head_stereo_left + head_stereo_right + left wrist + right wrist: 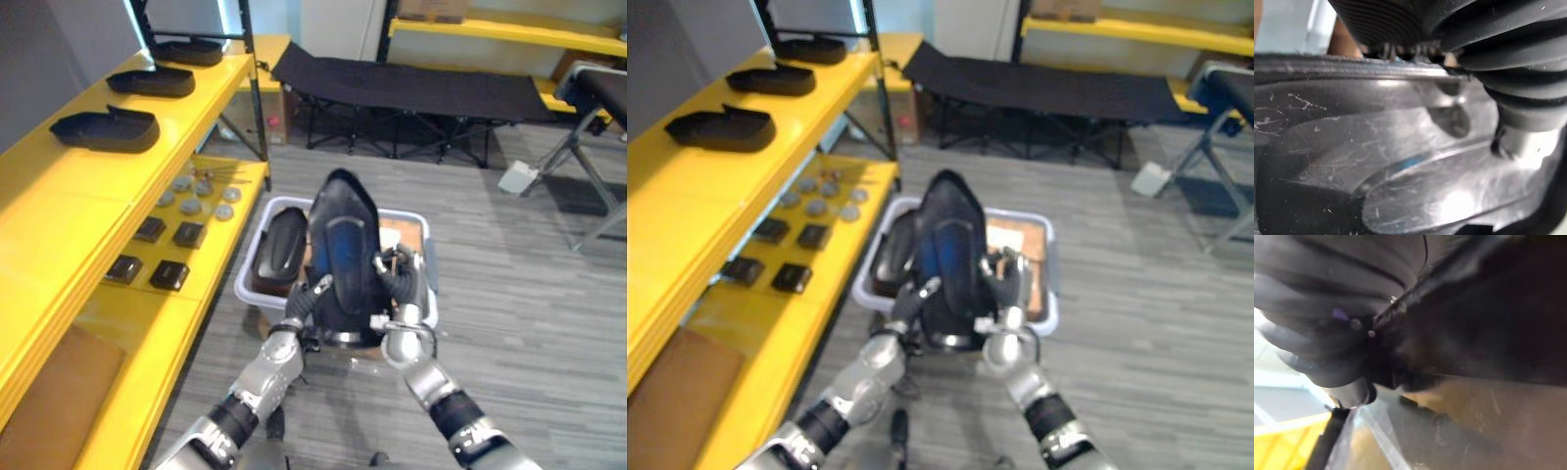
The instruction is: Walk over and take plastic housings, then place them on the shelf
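Mid-frame we carry the stiff, slick, likely light plastic housing (343, 250) by its side rims, the safest hold, right hand (395, 277) curled on, left hand (312, 294) grip unclear.

Glossy black plastic housing (343, 245) with a blue sheen, silver-grey left hand (315, 291) and right hand (397, 282) under dark ribbed covers, pale lavender-white plastic bin (245, 279), bright yellow shelf (88, 186), grey streaked plank floor (529, 294), black fabric cot (411, 88)
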